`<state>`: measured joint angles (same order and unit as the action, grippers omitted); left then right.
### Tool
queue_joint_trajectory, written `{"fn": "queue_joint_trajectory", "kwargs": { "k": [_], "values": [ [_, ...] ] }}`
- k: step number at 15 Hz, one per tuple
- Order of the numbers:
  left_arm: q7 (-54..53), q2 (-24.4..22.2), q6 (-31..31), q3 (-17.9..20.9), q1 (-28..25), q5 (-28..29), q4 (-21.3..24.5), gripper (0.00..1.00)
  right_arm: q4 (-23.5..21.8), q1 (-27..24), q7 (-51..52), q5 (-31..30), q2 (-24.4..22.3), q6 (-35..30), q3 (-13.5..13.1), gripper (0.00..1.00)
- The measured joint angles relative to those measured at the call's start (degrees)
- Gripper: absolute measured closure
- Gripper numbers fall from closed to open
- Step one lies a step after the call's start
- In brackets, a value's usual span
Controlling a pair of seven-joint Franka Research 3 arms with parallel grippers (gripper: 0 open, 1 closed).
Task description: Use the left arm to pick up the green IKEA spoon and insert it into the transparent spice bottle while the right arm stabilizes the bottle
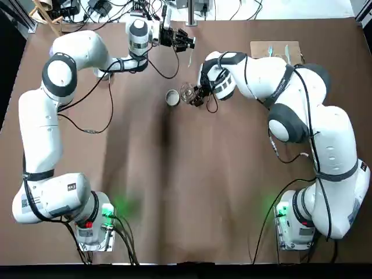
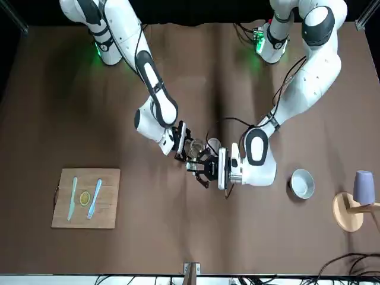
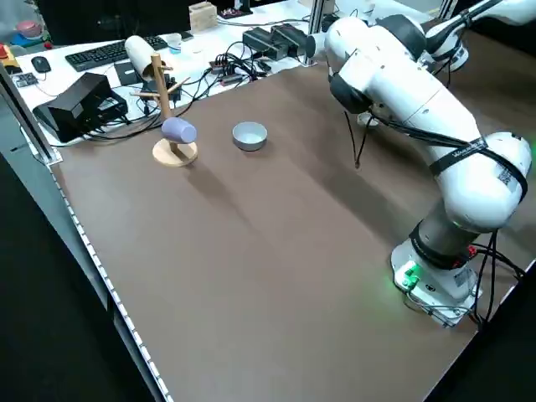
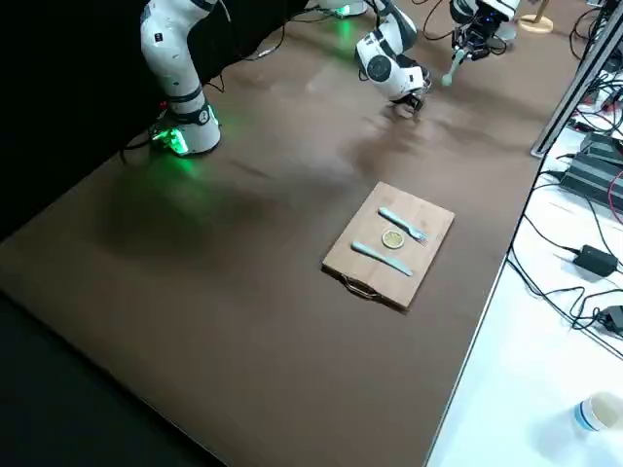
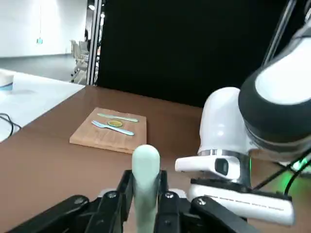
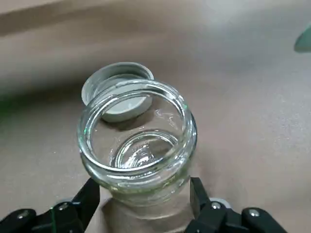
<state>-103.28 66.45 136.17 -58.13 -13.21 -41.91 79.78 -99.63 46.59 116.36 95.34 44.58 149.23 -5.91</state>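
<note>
The pale green spoon (image 5: 146, 177) stands upright between the fingers of my left gripper (image 1: 188, 41), which is shut on it. The spoon hangs above the table, just beyond the bottle as seen from the bases; the right side view shows the spoon (image 4: 454, 66) too. The transparent spice bottle (image 6: 138, 145) stands upright and open on the brown table. My right gripper (image 1: 196, 96) is shut on its lower body, one finger on each side. In the top view the bottle (image 1: 187, 92) sits near the table's middle back.
A round grey lid (image 1: 172, 97) lies beside the bottle. A wooden board (image 2: 86, 199) with a fork, a knife and a small yellow piece lies at the back right. A grey bowl (image 2: 301, 183) and a mug tree (image 3: 172, 126) with a purple cup stand at the far left.
</note>
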Motion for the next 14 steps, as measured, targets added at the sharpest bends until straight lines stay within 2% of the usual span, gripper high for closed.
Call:
{"fn": "queue_joint_trajectory", "kwargs": {
  "k": [4, 11, 14],
  "values": [
    [-6.7, 0.0, -2.4, -0.3, -2.4, 0.0, 3.1, 0.76, 0.0, 0.0, 0.0, 0.0, 0.0, 0.0, 0.0, 0.19],
    [-15.3, -0.1, -3.2, -5.5, -10.4, 0.0, 13.5, 0.76, 0.0, 0.0, 0.0, 0.0, 0.0, 0.0, 0.0, 0.19],
    [-18.5, -0.1, -3.3, -5.9, -11.1, 0.0, 15.7, 0.76, 0.0, 0.0, 0.0, 0.0, 0.0, 0.0, 0.0, 0.19]
  ]
}}
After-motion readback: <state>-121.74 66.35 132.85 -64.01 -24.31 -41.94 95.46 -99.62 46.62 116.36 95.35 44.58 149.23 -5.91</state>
